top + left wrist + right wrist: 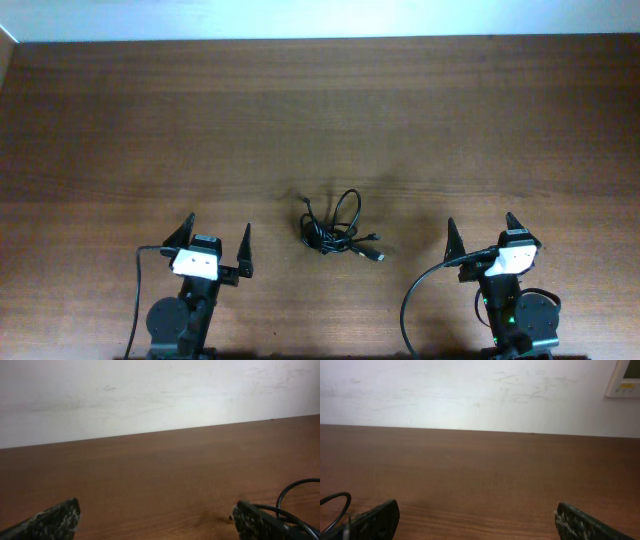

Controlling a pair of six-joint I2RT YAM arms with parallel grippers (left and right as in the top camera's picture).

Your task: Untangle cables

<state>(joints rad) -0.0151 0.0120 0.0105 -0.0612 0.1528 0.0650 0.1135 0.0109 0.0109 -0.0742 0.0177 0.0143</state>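
The cables [335, 228] are thin black cords bunched in a small knot with one open loop, lying on the wooden table between the two arms, near the front. A loop shows at the right edge of the left wrist view [299, 497] and at the left edge of the right wrist view [334, 505]. My left gripper [217, 236] is open and empty, to the left of the bunch. My right gripper [481, 230] is open and empty, to its right. Neither touches the cables.
The brown wooden table [320, 120] stretches back to a white wall [150, 395]. A thick black robot cable [420, 290] curves beside the right arm's base, another [138, 300] beside the left. A white wall panel [626, 380] hangs at the right.
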